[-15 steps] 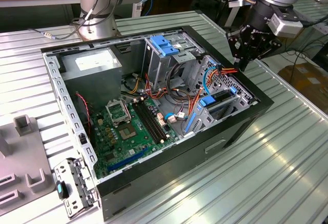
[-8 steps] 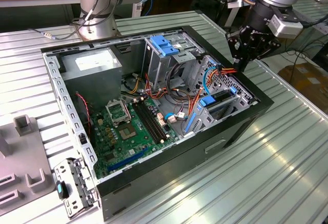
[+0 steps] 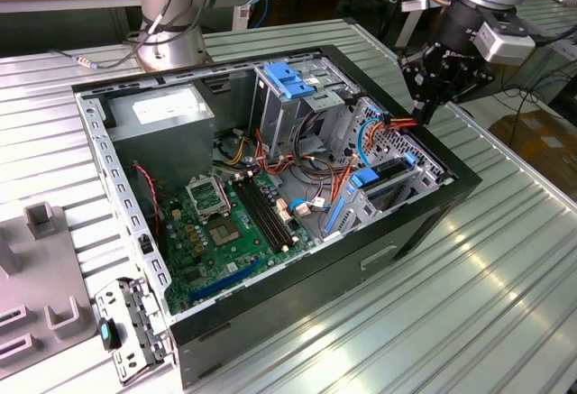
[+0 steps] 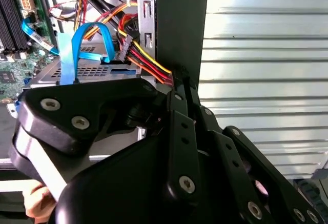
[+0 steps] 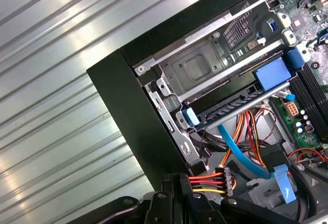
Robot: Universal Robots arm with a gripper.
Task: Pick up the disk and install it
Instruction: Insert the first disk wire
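Disk [image 3: 389,171] sits in bay at case [image 3: 424,224] corner, exterior view's right, blue rails either side, blue cable [image 3: 364,138] close by. Gripper [image 3: 427,113] hangs over case edge beside bay, jaws closed together, tips against power wires [image 5: 207,182]; whether wires are pinched, cannot tell.
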